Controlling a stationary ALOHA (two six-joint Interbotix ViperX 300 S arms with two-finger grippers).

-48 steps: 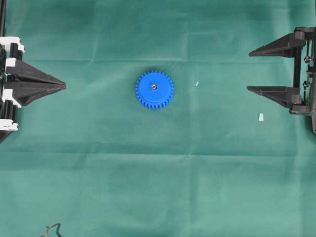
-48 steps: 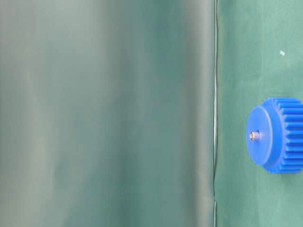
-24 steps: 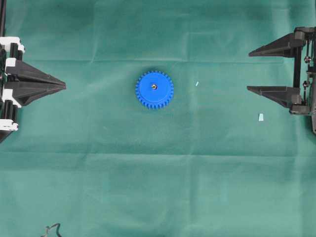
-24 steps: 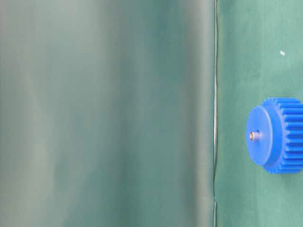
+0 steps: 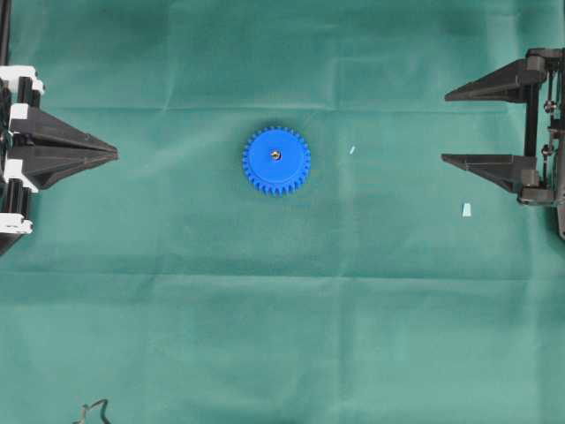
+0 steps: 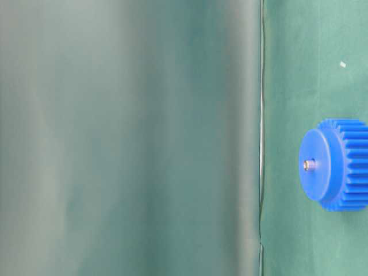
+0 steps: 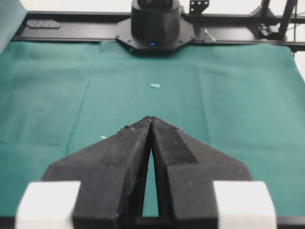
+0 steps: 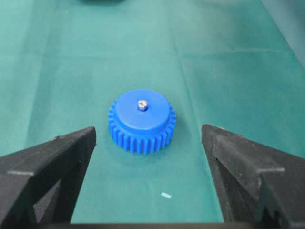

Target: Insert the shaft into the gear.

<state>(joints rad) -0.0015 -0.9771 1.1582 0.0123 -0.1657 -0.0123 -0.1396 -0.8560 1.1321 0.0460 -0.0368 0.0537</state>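
The shaft (image 8: pixel 142 105) stands upright in the centre hole of the gear (image 5: pixel 276 160), its silvery tip poking just above the blue hub; the table-level view shows the same metal end (image 6: pixel 309 165) proud of the gear's flat face, so its long axis runs straight up from the table. The gear lies flat on the green cloth (image 5: pixel 282 336), near the middle of the table and between the two arms. By the look of it the insertion is already done, and nothing is left to carry. The right gripper (image 5: pixel 446 125) waits at the right edge of the overhead view with its jaws spread wide and nothing between them; the gear lies straight ahead of it, well apart. The left gripper (image 5: pixel 115 155) sits at the left edge with its jaws pressed together, empty, pointing toward the gear from the other side; neither arm looks clearly nearer. A tiny pale fleck (image 5: pixel 351 150) lies near the gear, and a small pale wedge (image 5: pixel 466 209) rests just beside the right gripper's nearer finger.
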